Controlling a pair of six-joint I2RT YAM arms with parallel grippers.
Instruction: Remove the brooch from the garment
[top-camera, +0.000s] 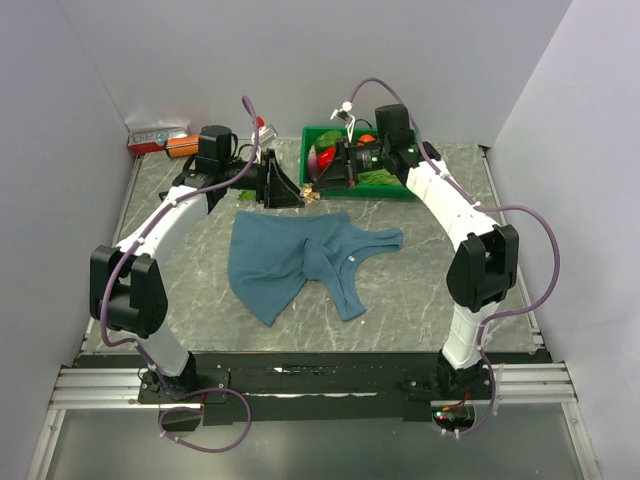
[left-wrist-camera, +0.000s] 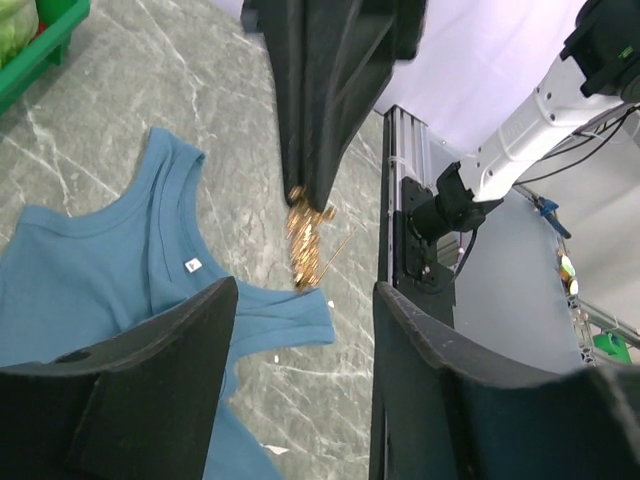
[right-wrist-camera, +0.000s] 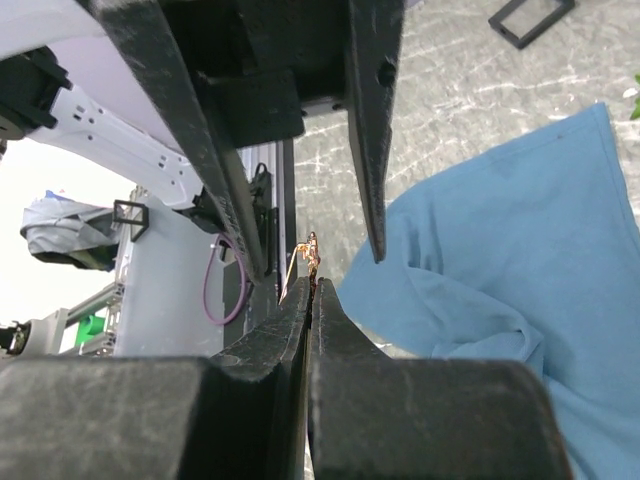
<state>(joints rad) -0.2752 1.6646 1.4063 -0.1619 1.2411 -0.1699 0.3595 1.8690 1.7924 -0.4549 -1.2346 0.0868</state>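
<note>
The teal garment (top-camera: 300, 258) lies flat mid-table, white neck label up; it also shows in the left wrist view (left-wrist-camera: 90, 270) and the right wrist view (right-wrist-camera: 500, 240). My right gripper (top-camera: 318, 183) is shut on the small golden brooch (top-camera: 313, 192) and holds it in the air behind the garment's far edge, apart from the cloth. The brooch hangs from the shut fingertips (left-wrist-camera: 318, 190) in the left wrist view (left-wrist-camera: 305, 240), and its pin sticks out in the right wrist view (right-wrist-camera: 311, 256). My left gripper (top-camera: 287, 188) is open, tips facing the brooch, one finger (right-wrist-camera: 372, 150) on each side.
A green bin (top-camera: 405, 185) with colourful items stands at the back right, just behind my right gripper. An orange object (top-camera: 182, 146) and a small white and red box (top-camera: 155, 135) sit at the back left. Walls close in on three sides.
</note>
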